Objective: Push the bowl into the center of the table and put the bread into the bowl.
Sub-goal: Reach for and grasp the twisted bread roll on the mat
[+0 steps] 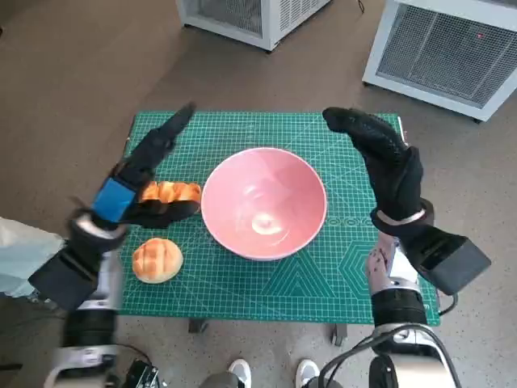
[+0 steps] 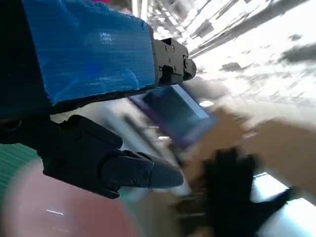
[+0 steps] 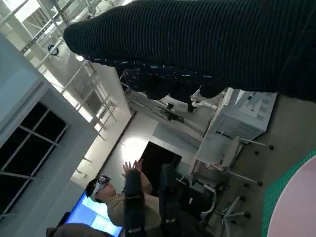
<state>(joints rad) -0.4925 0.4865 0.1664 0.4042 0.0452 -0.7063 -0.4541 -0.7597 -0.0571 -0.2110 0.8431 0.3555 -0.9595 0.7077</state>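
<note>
**Asker:** What do your fingers hold?

**Robot:** Nothing. My left hand is spread above one bread roll; my right hand is open beside the pink bowl, apart from it.

**Asker:** And handling?

**Robot:** The bowl looks stiff and smooth (push at its rim); it sits mid-bench already. The second roll looks soft, near the bench's edge, with open room around it.

A green cutting mat covers my worktop, which stands on brown floor. Two white slatted cabinets sit beyond it. A person raises both hands, apparently wearing a headset, near a blue screen.
</note>
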